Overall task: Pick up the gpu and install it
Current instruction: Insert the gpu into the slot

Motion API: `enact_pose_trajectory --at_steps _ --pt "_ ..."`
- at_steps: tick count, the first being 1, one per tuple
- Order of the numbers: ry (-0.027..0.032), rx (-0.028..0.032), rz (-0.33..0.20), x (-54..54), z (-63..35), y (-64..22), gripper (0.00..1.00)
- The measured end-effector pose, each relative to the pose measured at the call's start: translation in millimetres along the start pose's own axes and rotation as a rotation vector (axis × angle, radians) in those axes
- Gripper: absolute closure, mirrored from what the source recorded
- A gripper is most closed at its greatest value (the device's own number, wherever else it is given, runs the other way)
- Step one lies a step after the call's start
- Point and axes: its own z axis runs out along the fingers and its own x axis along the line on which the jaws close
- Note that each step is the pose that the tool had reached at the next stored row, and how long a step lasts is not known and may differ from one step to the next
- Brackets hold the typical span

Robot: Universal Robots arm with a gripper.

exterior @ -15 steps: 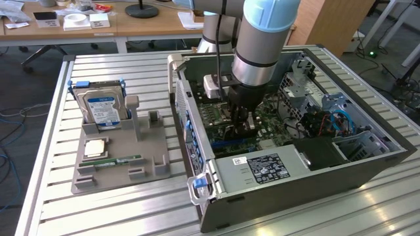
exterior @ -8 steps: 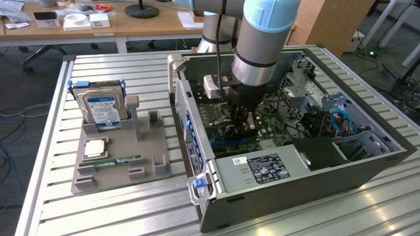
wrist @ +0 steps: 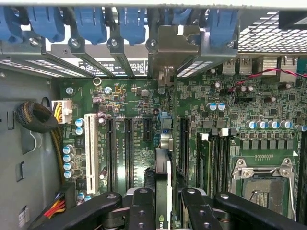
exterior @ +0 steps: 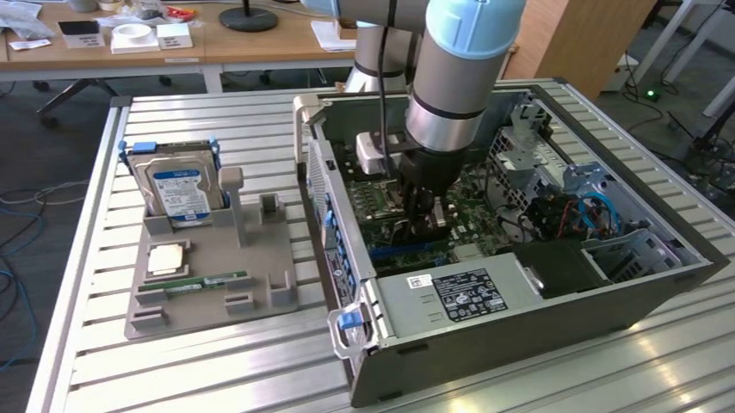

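Gpu (wrist: 162, 191) edge-on (upright), jaws clamping.

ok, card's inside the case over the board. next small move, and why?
Probably a short straight push down. The gripper holds the gpu edge-on above the motherboard, its bracket at the rear slot opening, so seating it seems to be what's left.

Robotics lab | robot arm (exterior: 460, 77) over opened PC case (exterior: 505, 284) (slatted aluminium bench (exterior: 206, 361)) | wooden desks (exterior: 172, 47), floor cables (exterior: 17, 215) behind
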Motion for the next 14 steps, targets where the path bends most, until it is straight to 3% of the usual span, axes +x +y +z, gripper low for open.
enact_pose_trajectory --at_steps 14 --pt "-0.0001 0.0000 0.000 0.1 3.5 0.1 0.74"
